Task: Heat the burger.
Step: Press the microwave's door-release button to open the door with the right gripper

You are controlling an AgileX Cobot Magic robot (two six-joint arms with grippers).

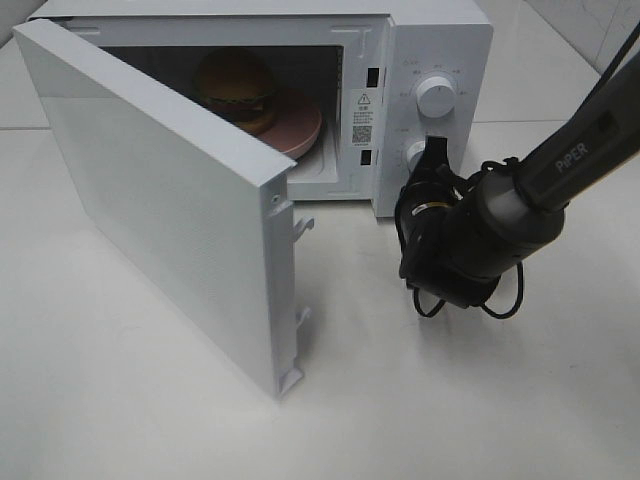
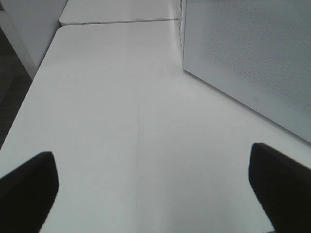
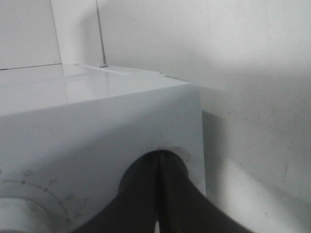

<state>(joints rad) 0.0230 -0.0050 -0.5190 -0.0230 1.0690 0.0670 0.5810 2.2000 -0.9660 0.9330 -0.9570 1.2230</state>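
Note:
The burger [image 1: 235,85], with a golden-brown bun, green lettuce and a dark patty, sits on a round pink plate [image 1: 302,138] inside the white microwave [image 1: 440,35]. The microwave door [image 1: 160,200] stands wide open to the left. My right gripper [image 1: 432,152] is at the control panel, right beside the lower knob [image 1: 413,155]. In the right wrist view its black fingers [image 3: 141,199] are pressed together against the panel's corner, with a knob [image 3: 14,213] off to one side. My left gripper [image 2: 155,194] is open and empty above the bare table.
The upper knob [image 1: 436,97] is above my right gripper. The open door's outer face [image 2: 252,58] shows in the left wrist view, standing on the white table [image 2: 121,121]. The table's edge [image 2: 24,107] and a dark floor lie at the left of that view.

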